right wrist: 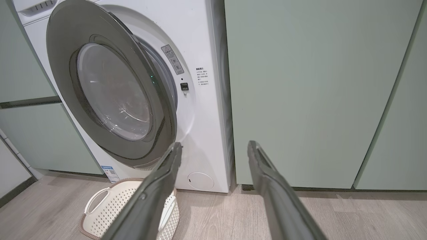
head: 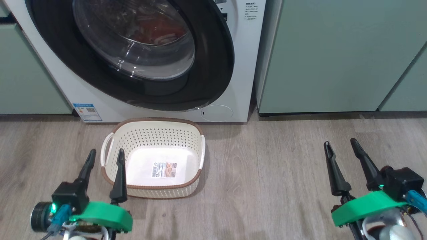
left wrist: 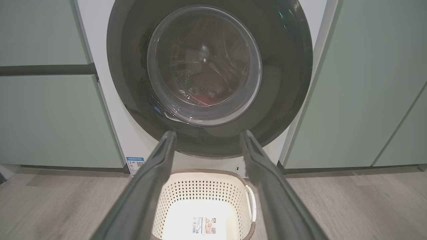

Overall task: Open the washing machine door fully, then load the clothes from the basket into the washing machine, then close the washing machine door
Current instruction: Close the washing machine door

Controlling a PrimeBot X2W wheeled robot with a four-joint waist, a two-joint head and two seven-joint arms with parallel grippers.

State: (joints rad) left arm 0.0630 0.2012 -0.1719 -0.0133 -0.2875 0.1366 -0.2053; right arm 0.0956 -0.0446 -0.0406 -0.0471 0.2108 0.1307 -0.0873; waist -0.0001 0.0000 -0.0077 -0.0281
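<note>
At the top of the frame, the large round washing machine door has a glossy black rim and clear, reflective glass. Lower centre, the small cream perforated basket is smooth plastic. The grey plank floor shows matt wood grain.

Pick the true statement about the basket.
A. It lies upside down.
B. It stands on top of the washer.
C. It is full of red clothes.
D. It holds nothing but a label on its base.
D: the basket stands upright on the floor, its bare base showing just a label; the clothes show red behind the door glass.
</note>
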